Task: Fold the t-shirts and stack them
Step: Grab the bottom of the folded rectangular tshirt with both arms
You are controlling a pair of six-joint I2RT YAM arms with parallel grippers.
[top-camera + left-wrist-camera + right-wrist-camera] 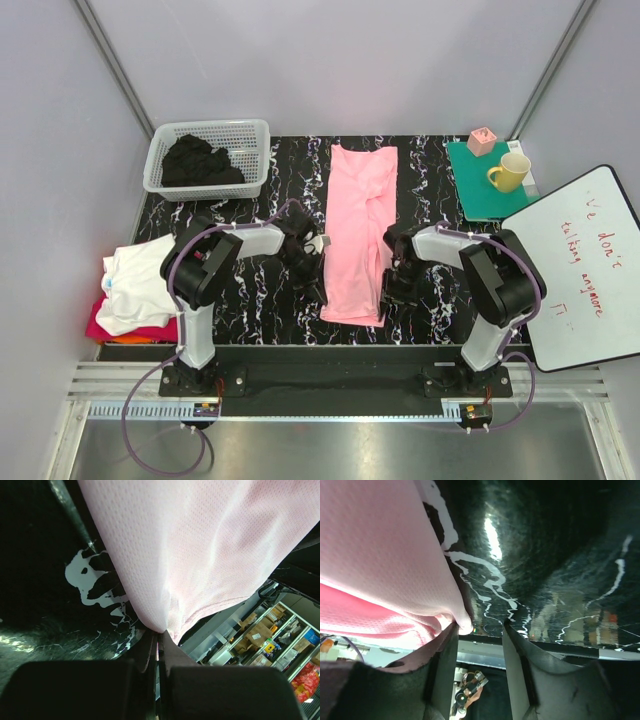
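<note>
A pink t-shirt (358,230) lies folded into a long strip down the middle of the black marble table (250,300). My left gripper (312,268) is shut on its near left edge; in the left wrist view the pink cloth (200,545) runs into the closed jaws of my left gripper (160,640). My right gripper (392,285) is open at the shirt's near right edge. In the right wrist view my right gripper (480,630) shows the pink hem (395,570) resting against its left finger (440,655), with the cloth's edge poking into the gap between the fingers. A stack of folded shirts (135,290) sits at the left edge.
A white basket (255,135) holding dark garments (200,162) stands at the back left. A green mat (480,200) with a yellow mug (510,172) and a pink box (482,140) is at the back right. A whiteboard (585,270) leans at the right.
</note>
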